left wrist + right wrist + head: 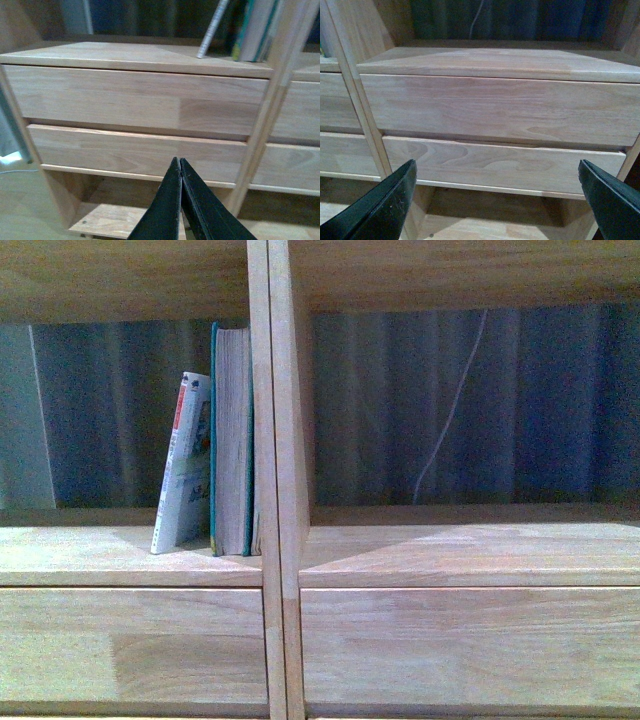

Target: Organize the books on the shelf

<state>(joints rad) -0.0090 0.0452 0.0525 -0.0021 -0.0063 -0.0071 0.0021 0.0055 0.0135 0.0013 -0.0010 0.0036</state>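
Two books are standing in the shelf's [277, 440] left compartment: the teal book [232, 440] upright against the divider, the white paperback [184, 465] leaning on it, spine print too blurred to read. The right compartment is lying open. The left gripper's [180, 165] jaws are pressed together; the right gripper's [497, 175] are spread wide before the drawer fronts [495, 107].

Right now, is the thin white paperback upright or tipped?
Tipped. The white paperback leans right, its top against the upright teal book, its foot out to the left on the shelf.
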